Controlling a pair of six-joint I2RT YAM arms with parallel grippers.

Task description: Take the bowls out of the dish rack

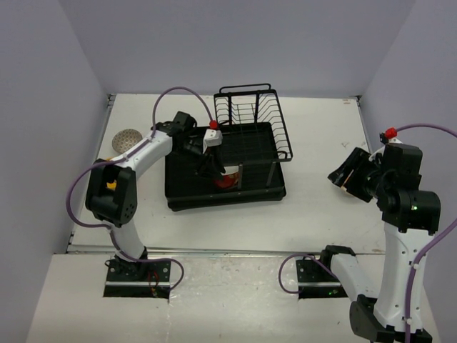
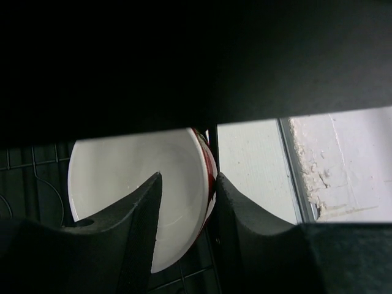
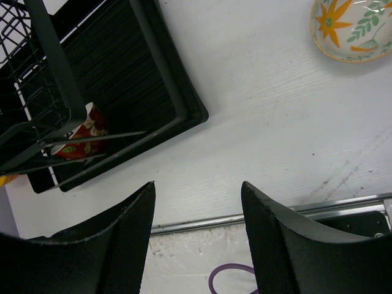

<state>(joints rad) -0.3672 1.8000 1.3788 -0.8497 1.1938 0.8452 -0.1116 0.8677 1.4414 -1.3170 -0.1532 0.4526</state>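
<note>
left hand: fingers apart, astride rim of glossy red round bowl, white inside | bowl on edge in black ribbed-tray wire dish rack, mouth facing left wrist | right hand: fingers apart, empty, over white tabletop | flowered white bowl on tabletop

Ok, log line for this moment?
left claw: open, astride red bowl rim in dish rack | right claw: open, empty, over table | white flowered bowl: on table
</note>
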